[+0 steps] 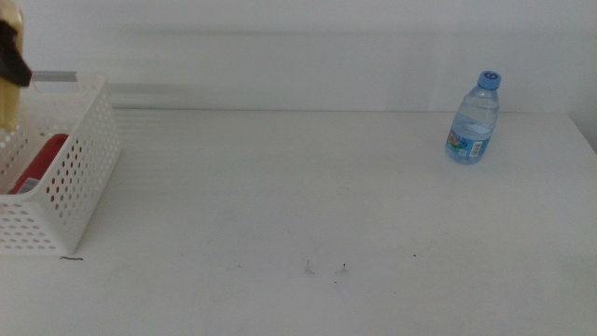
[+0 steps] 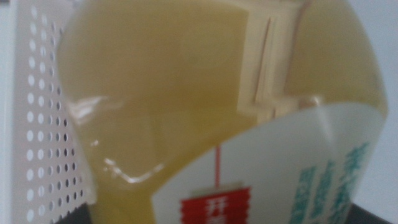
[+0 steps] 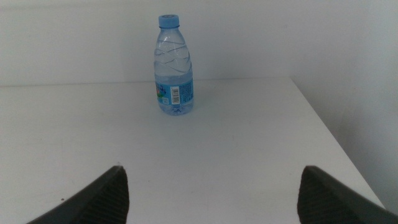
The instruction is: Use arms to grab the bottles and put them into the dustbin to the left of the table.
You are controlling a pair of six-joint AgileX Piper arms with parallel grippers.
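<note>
The dustbin (image 1: 70, 177) sits at your table's (image 1: 308, 205) left edge with the red can (image 1: 37, 161) lying inside; the water bottle (image 1: 473, 119) stands far right. Above the bin, the left gripper (image 1: 11, 61) carries the yellow tea bottle (image 1: 7, 105). Your left wrist view is filled by that bottle (image 2: 186, 93) beside the bin wall (image 2: 37, 124), so the claw is clamped on it. Your right wrist view shows the right gripper (image 3: 211, 193) spread wide, empty, facing the upright water bottle (image 3: 173, 68).

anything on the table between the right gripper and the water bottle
Nothing: in the right wrist view, only bare white table lies between the open right gripper and the upright water bottle.
</note>
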